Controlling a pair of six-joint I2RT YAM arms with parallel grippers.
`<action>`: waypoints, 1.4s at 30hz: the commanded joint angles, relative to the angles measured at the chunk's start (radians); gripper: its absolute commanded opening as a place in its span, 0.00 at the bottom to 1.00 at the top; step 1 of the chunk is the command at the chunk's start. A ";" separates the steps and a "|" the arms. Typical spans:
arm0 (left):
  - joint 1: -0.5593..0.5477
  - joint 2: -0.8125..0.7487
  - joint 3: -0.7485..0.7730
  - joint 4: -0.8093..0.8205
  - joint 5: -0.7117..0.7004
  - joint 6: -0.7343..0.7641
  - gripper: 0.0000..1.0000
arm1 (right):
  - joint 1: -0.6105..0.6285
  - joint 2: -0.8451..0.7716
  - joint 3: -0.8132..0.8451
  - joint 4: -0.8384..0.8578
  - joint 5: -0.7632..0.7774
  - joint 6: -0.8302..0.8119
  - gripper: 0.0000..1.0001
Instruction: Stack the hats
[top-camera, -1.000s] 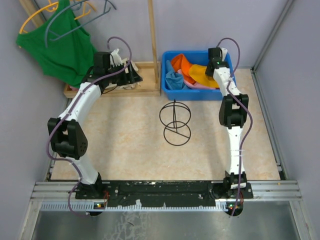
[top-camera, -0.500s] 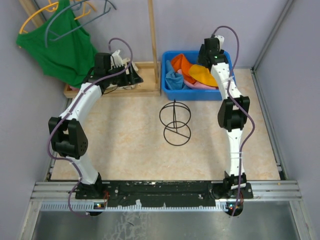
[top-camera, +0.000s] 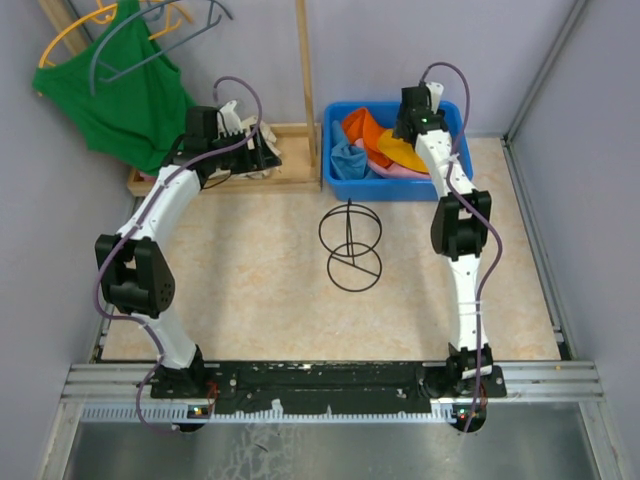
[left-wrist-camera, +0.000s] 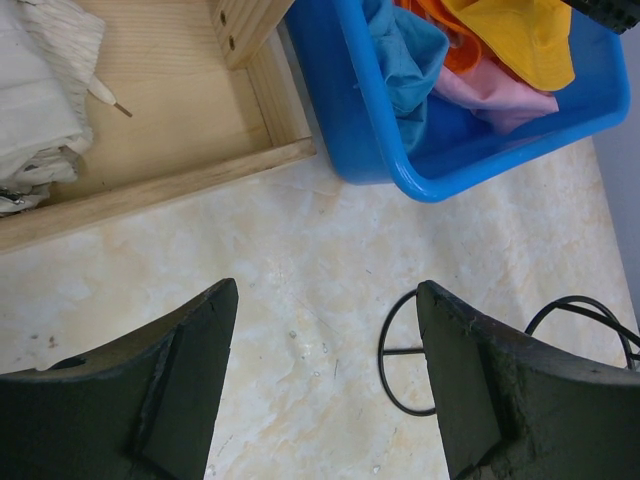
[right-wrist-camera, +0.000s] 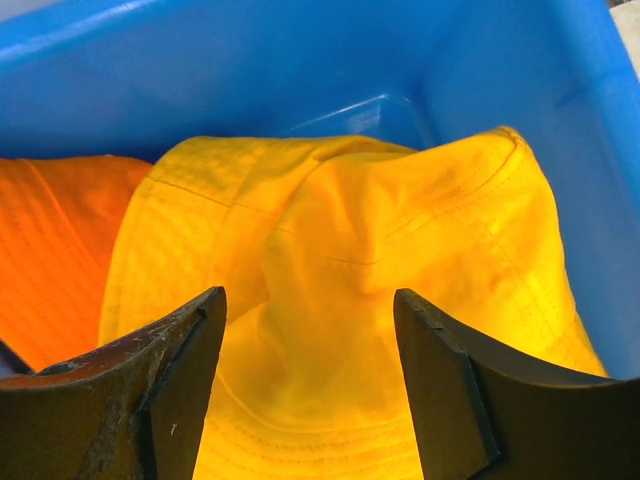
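step: first pick | my right hand (right-wrist-camera: 305, 310): fingers apart, poised over the yellow-orange hat (right-wrist-camera: 340, 240) to straddle its crown | hat: in the blue bin (right-wrist-camera: 250, 60), far right, beside the bright orange hat (right-wrist-camera: 50, 240) | my left hand (left-wrist-camera: 325, 300): apart, empty, over the tabletop (left-wrist-camera: 250, 250) left of the bin, out of the way

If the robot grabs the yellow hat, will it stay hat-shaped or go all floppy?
Probably floppy: the yellow hat lies creased and dented in the blue bin. It likely weighs little, being thin cloth. It probably won't slip, since the fabric looks matte and woven.
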 joint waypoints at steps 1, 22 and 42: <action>0.011 -0.032 0.009 -0.012 -0.005 0.020 0.79 | -0.010 0.032 0.046 0.015 0.038 -0.011 0.67; 0.017 0.097 0.186 -0.058 0.016 -0.024 0.77 | 0.031 -0.243 -0.048 0.016 0.051 -0.056 0.00; -0.026 -0.303 -0.209 0.060 -0.009 -0.131 0.75 | 0.255 -1.056 -0.543 -0.141 -0.139 0.011 0.00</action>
